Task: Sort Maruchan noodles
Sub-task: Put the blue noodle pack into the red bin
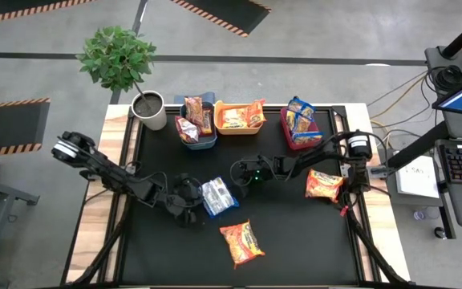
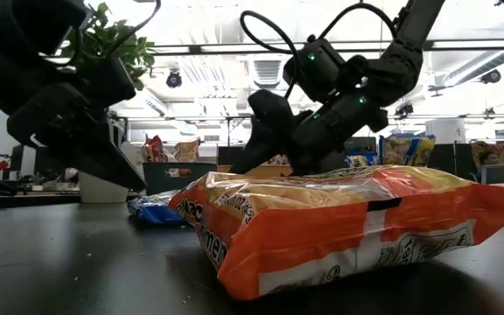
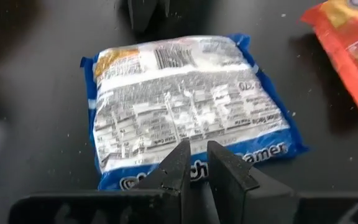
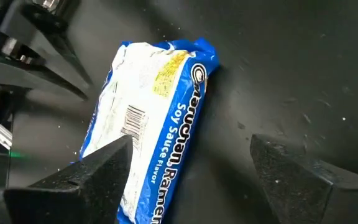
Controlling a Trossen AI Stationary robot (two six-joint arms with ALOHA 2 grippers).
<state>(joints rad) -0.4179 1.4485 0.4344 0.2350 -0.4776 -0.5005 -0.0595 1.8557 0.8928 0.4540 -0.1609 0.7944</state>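
A blue Maruchan packet [image 1: 218,195] lies flat on the black mat, back side up, between my two grippers. My left gripper [image 1: 191,201] is shut, and its tips stand over the packet's long edge [image 3: 194,167]. My right gripper [image 1: 236,174] hovers open at the packet's far right end; the packet [image 4: 148,118] shows ahead of its spread fingers, close to one of them. One orange packet [image 1: 243,242] lies near the front edge, another [image 1: 324,185] to the right. More packets sit in the three bins. My left gripper's shut fingertips [image 3: 182,158] show over the blue packet's printed long edge [image 3: 253,155], slanting down from the table's left. I cannot tell whether they touch it. The packet lies flat on the mat.
A blue bin [image 1: 197,138], a yellow bin [image 1: 239,128] and a red bin [image 1: 297,143] stand in a row along the far edge. A potted plant [image 1: 148,108] stands at the far left corner. In the low view the near orange packet [image 2: 348,227] fills the foreground.
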